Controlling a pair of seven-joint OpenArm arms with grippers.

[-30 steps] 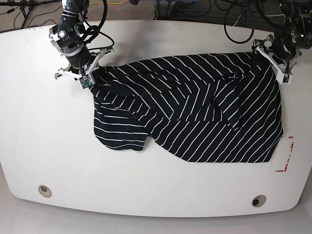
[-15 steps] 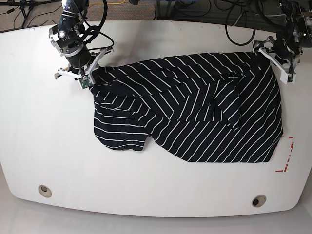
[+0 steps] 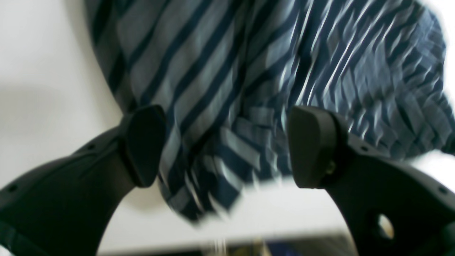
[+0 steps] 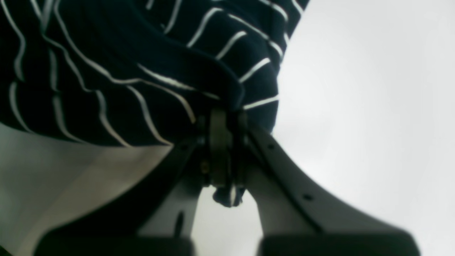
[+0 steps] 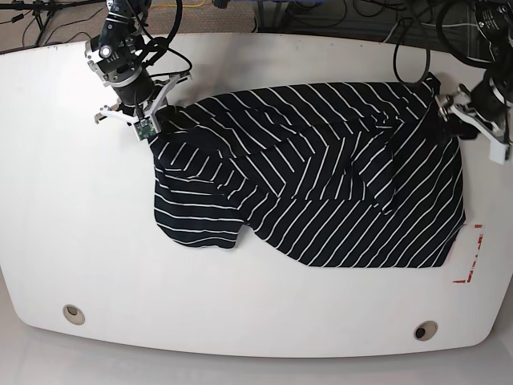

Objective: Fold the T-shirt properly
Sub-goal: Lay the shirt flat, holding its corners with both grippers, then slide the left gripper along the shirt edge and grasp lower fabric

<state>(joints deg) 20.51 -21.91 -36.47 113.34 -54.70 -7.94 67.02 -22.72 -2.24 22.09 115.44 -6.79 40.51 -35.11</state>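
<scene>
Right end effector [image 4: 224, 153] is pinched tight on a corner of the striped T-shirt [image 5: 321, 184]; left end effector [image 3: 227, 145] hangs wide apart above the shirt's edge on the white table [image 5: 80, 241].

Blurred striped T-shirt [image 3: 249, 89] on white table [image 3: 42, 71], left gripper [image 3: 224, 149] spread wide, nothing between its fingers [image 3: 142, 145]

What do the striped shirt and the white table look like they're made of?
The T-shirt: soft, thin knit fabric, probably cotton jersey; it wrinkles and drapes in loose folds, with a matte surface. The table: hard, smooth white board, perhaps laminate or painted wood; it looks flat and faintly glossy. The exact material is unclear.
</scene>
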